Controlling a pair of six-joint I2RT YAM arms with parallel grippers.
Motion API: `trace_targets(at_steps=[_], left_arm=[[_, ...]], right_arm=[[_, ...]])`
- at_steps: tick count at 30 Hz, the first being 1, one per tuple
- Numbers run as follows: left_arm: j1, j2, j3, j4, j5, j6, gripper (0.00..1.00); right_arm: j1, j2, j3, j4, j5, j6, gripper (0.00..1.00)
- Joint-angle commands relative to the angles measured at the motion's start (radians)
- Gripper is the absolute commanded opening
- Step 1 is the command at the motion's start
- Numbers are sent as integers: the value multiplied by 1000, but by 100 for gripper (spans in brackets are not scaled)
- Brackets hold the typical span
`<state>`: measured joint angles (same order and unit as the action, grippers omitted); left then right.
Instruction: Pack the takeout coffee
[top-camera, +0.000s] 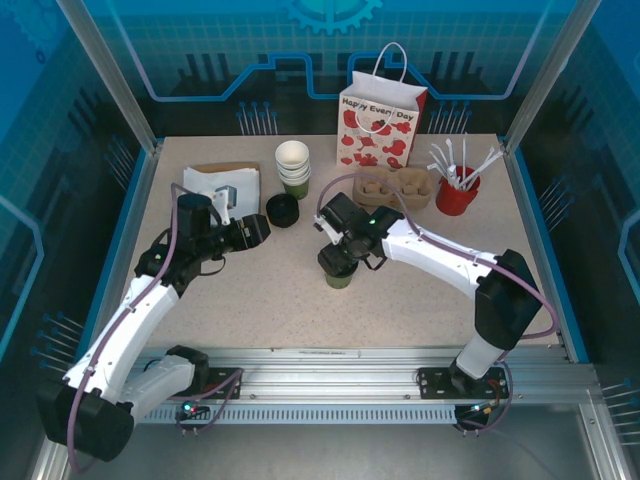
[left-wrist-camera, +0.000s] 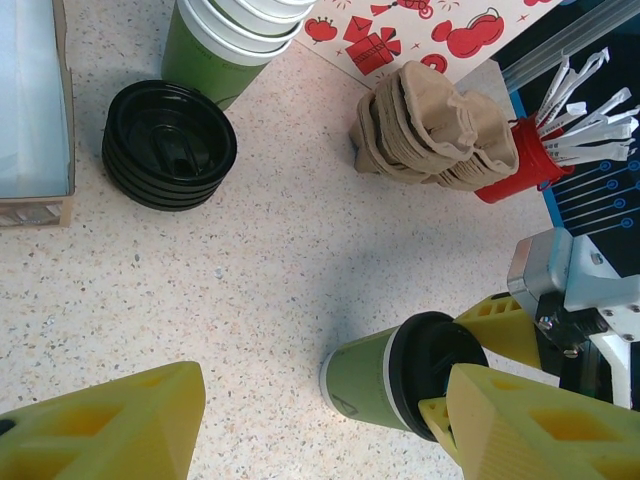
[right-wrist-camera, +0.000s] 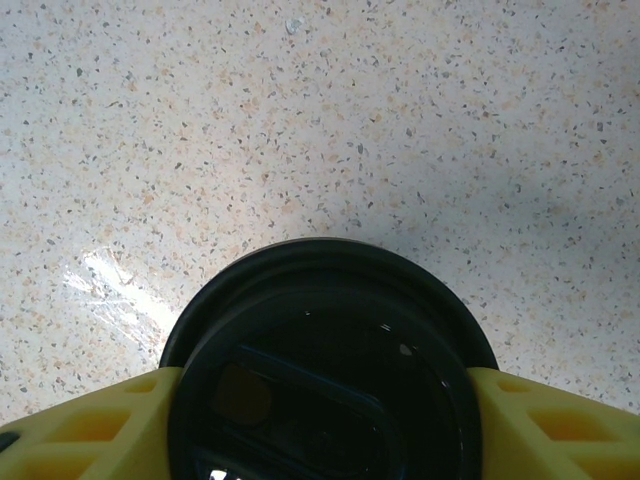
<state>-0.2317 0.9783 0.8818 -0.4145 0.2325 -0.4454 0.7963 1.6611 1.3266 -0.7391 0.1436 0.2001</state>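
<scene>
Pinching the takeout coffee (left-wrist-camera: 365, 385), upright on the desk (top-camera: 270, 310), by its black lid (right-wrist-camera: 320, 330) alone with the right gripper (top-camera: 337, 262), left gripper (top-camera: 258, 232) spread and empty, risking the lid popping off and coffee spilling on any lift toward the gift bag (top-camera: 380, 125).
</scene>
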Motion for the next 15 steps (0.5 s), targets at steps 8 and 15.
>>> trace_targets(at_steps=[8, 15], left_arm=[[-2, 2, -21, -3, 21, 0, 67], [-16, 8, -41, 6, 15, -3, 67]], right_arm=[[-12, 44, -121, -82, -72, -2, 61], [6, 66, -146, -100, -25, -5, 61]])
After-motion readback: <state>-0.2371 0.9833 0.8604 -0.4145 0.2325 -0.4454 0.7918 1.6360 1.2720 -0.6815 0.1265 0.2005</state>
